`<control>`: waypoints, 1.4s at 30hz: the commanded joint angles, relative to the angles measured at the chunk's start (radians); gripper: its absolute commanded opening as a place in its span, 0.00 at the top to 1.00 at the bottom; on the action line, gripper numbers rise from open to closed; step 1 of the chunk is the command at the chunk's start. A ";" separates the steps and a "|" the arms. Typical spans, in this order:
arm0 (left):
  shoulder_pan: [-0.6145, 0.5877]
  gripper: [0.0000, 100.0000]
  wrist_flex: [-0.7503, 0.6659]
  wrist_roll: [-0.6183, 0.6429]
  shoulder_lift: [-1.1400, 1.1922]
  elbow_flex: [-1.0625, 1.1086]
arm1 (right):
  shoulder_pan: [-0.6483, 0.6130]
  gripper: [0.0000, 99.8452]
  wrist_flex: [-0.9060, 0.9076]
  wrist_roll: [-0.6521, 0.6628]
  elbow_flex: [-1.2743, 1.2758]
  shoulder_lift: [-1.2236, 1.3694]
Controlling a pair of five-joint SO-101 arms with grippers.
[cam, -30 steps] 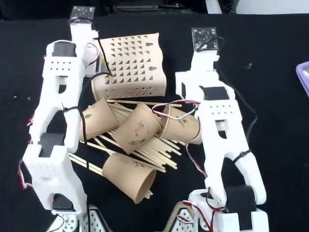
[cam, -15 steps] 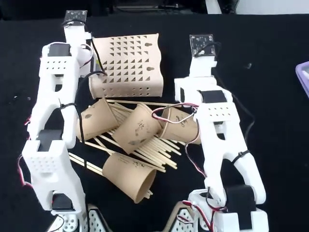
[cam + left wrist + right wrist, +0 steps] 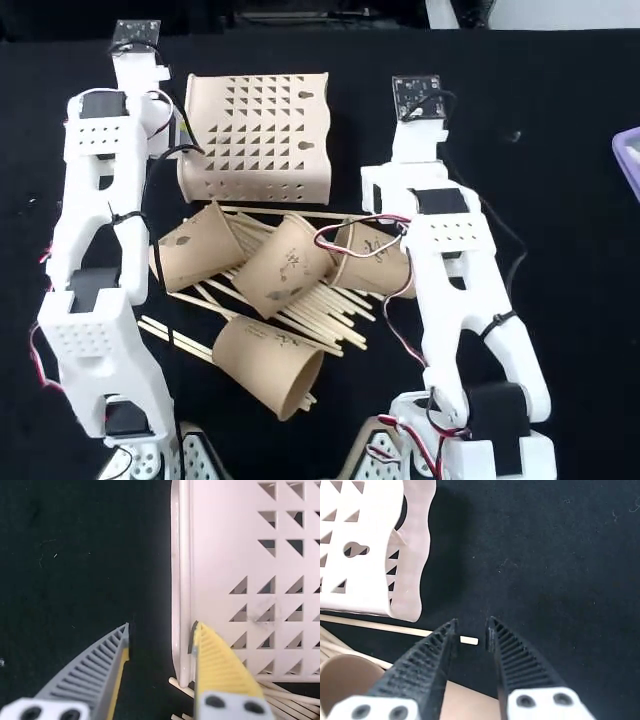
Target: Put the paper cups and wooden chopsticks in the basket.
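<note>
Basket (image 3: 257,137): pale plastic with triangular cut-outs, tipped over, one perforated face up. Four brown paper cups (image 3: 283,268) lie on their sides just before it, over a loose heap of wooden chopsticks (image 3: 325,310). The nearest cup (image 3: 268,365) lies slightly apart from the other three.

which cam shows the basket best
The high view: the whole basket lies there, beyond the cups. The left wrist view catches one perforated side and its rim; the right wrist view, a corner.
</note>
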 commanded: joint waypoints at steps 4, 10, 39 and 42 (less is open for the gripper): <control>-0.094 0.79 -0.046 -0.005 0.091 -0.010 | -0.015 0.90 -0.026 -0.008 0.008 -0.004; -0.131 0.79 -0.060 -0.009 0.141 -0.019 | -0.015 0.90 -0.026 -0.008 0.008 -0.004; -0.140 0.80 0.559 0.017 0.137 -0.912 | -0.015 0.90 -0.026 -0.002 0.013 -0.004; -0.110 0.77 0.562 0.089 0.118 -0.970 | -0.015 0.90 -0.025 -0.002 0.013 -0.004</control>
